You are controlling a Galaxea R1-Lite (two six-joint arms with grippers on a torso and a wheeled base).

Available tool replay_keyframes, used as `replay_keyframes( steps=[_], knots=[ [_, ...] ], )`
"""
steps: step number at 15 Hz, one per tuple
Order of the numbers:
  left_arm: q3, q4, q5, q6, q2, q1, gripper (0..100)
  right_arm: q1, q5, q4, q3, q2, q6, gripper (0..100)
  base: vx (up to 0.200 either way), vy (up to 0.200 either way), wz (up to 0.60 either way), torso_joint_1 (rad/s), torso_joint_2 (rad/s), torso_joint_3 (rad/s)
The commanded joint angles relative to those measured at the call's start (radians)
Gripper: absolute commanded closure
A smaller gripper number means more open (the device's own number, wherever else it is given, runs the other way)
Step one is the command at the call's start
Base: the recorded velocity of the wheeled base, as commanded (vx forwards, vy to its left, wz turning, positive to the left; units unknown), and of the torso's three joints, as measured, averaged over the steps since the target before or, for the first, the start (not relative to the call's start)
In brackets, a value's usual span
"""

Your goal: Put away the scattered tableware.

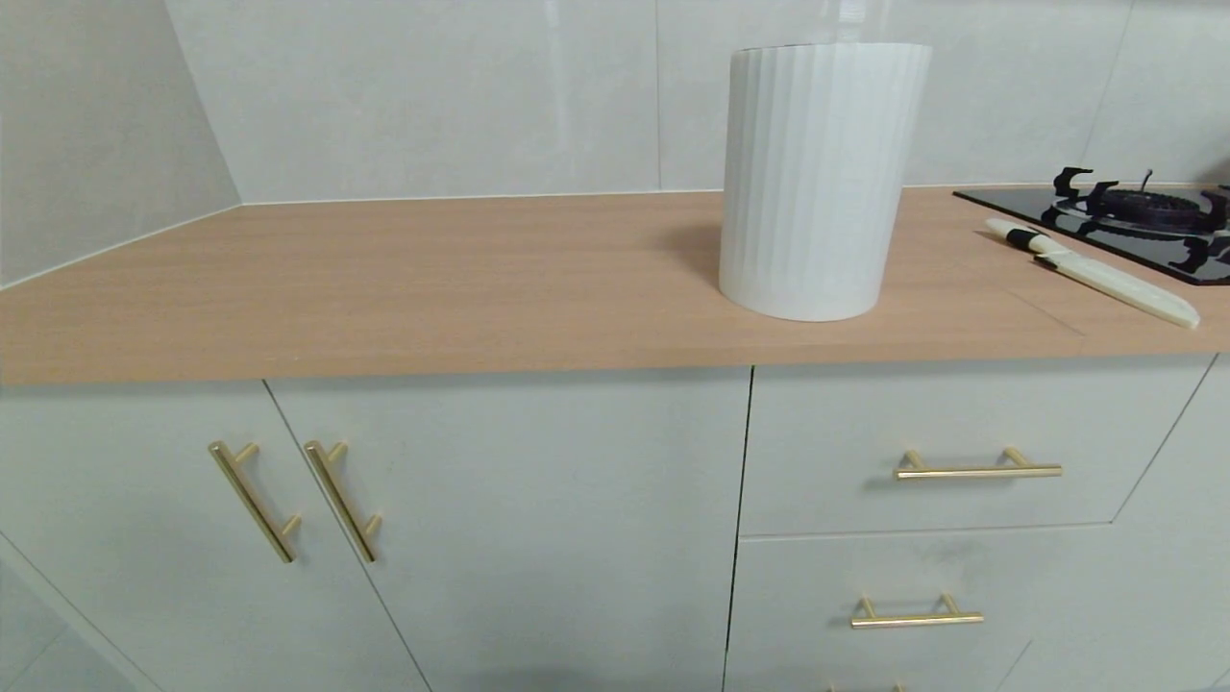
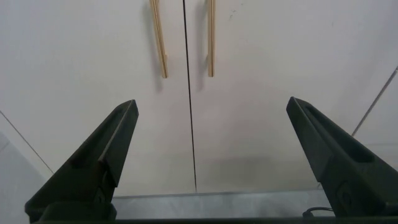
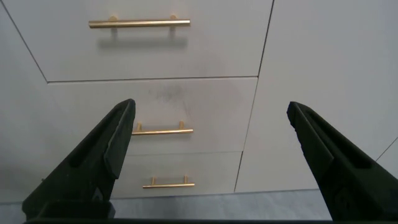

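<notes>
Head view: knife [image 1: 1095,273] flat on counter [image 1: 432,279] near white holder [image 1: 817,183]; left gripper [image 2: 210,104], right gripper [image 3: 210,106] wide open, empty; advise right takes handle [image 1: 1015,234], lifts level.

1. Container [image 1: 817,183] stands on table [image 1: 384,288], at 1 o'clock.
2. Knife [image 1: 1091,272] lies on table at 3 o'clock of container, apart from it.
3. Hob [image 1: 1134,216] sits just behind knife, at 2 o'clock of container.
4. Under table: double doors [image 1: 538,519] at 7 o'clock, drawers [image 1: 922,423] at 5 o'clock.
5. Left gripper [image 2: 211,104] faces the doors; right gripper [image 3: 210,106] faces the drawers.
</notes>
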Motion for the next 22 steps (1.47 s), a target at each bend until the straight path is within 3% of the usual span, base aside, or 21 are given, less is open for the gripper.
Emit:
replay_keyframes(
  steps=[1, 10, 19, 22],
  knots=[
    [0.000, 0.000, 0.000, 0.002, 0.000, 0.000, 0, 0.000, 0.000, 0.000, 0.000, 0.002, 0.000, 0, 0.000, 0.000, 0.00, 0.000, 0.00, 0.000],
    [0.000, 0.000, 0.000, 0.000, 0.000, 0.000, 0, 0.000, 0.000, 0.000, 0.000, 0.002, 0.000, 0, 0.000, -0.200, 0.00, 0.002, 0.01, 0.003],
    [0.000, 0.000, 0.000, 0.000, 0.000, 0.000, 0, 0.000, 0.000, 0.000, 0.000, 0.002, 0.000, 0, 0.000, 0.000, 0.00, 0.000, 0.00, 0.000],
    [0.000, 0.000, 0.000, -0.001, 0.000, 0.000, 0, 0.000, 0.000, 0.000, 0.000, 0.002, 0.000, 0, 0.200, 0.000, 0.00, 0.001, 0.00, 0.005]
  ],
)
